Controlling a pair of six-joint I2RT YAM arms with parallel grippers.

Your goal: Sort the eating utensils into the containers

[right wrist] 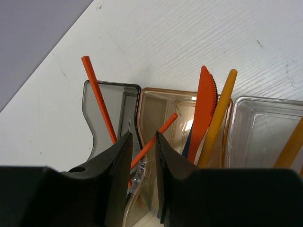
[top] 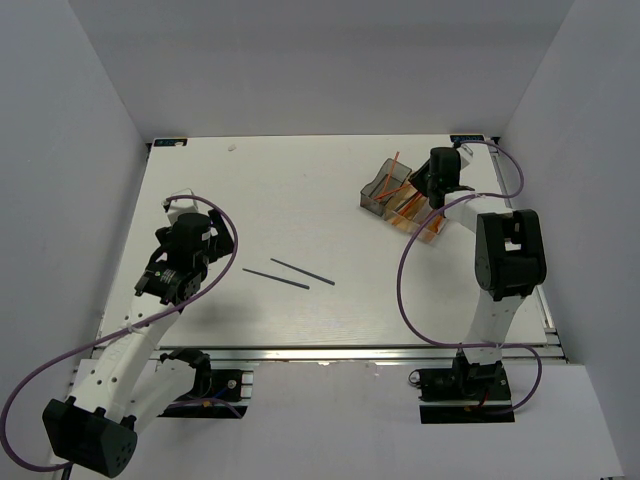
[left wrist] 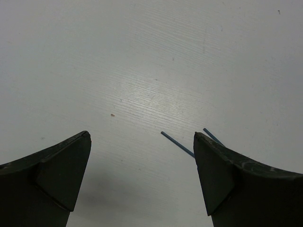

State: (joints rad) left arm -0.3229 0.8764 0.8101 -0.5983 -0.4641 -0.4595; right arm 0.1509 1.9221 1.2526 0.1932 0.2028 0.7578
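Observation:
Two dark blue-grey sticks point(top: 274, 277) point(top: 302, 271) lie on the table's middle; their ends show in the left wrist view point(left wrist: 177, 143) point(left wrist: 212, 135). My left gripper point(top: 160, 285) point(left wrist: 141, 135) is open wide and empty, well above the table left of them. The joined containers stand at the back right: dark grey point(top: 383, 188) point(right wrist: 106, 101), amber point(top: 408, 207) point(right wrist: 161, 101), clear point(top: 430, 228) point(right wrist: 265, 127). My right gripper point(top: 437, 195) point(right wrist: 142, 135) hovers over them, jaws narrowly apart. An orange stick point(right wrist: 161, 128) runs between the jaws without being pinched, leaning across the grey-amber wall.
Another orange stick point(right wrist: 97, 99) stands in the grey bin. An orange knife point(right wrist: 206, 104), a yellow stick point(right wrist: 218, 118) and something blue point(right wrist: 189, 142) stand in the amber bin. A yellow-orange utensil point(right wrist: 291, 146) leans in the clear bin. White enclosure walls surround the table.

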